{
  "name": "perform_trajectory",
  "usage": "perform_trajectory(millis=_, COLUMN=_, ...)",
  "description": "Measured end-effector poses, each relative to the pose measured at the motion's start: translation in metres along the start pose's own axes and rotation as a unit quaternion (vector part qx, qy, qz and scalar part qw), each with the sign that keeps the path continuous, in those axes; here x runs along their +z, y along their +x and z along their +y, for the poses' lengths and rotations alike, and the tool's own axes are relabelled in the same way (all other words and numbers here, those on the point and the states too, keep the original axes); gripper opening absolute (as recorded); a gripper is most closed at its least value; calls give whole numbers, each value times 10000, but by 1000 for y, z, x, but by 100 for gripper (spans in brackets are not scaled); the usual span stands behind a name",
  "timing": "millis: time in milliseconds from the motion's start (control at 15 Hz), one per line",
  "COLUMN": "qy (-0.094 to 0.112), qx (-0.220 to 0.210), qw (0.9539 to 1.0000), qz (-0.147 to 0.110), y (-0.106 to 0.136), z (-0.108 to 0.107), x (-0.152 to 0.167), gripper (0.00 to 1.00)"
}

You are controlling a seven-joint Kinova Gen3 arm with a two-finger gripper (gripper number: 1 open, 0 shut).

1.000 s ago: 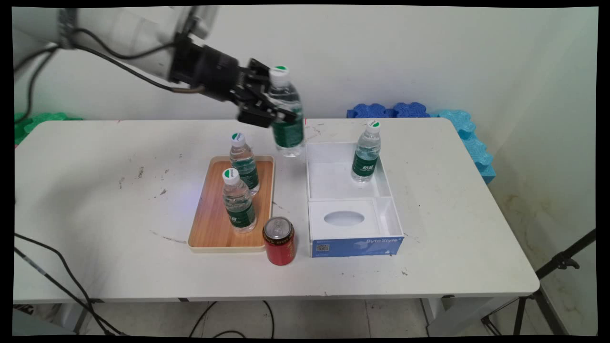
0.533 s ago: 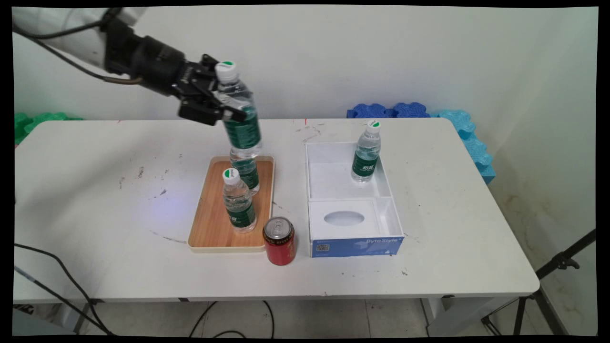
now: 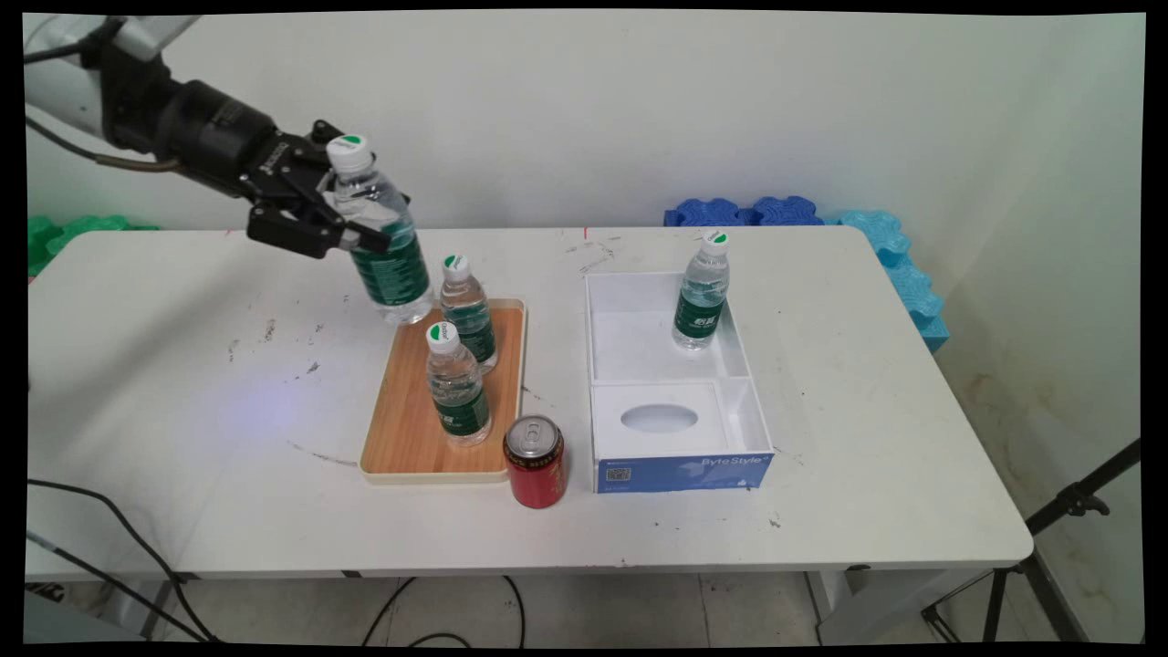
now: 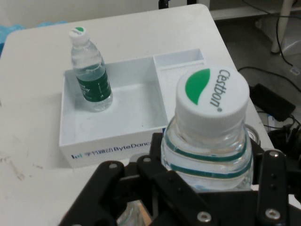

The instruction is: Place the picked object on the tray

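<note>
My end effector (image 3: pixel 351 219) clamps a water bottle (image 3: pixel 383 246) (white cap, green label) in the air, tilted, above the bench (image 3: pixel 182 365) just left of the wooden tray's (image 3: pixel 406 429) far corner. Two bottles (image 3: pixel 456 383) stand on that tray.

Bright even indoor light, soft shadows, near bottle cap slightly blurred

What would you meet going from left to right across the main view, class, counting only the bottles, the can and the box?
Bottle held in the claw → two bottles on the tray → red can → white box → bottle inside the box.
</note>
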Motion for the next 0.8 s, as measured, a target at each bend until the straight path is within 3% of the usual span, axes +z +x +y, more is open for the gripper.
perform_trajectory(millis=333, qy=-10, qx=-76, qw=9999, qz=-110, y=-25, z=7, x=-4, gripper=0)
perform_trajectory(millis=800, qy=25, qx=-87, qw=9996, qz=-254, y=-63, z=12, x=13, gripper=0)
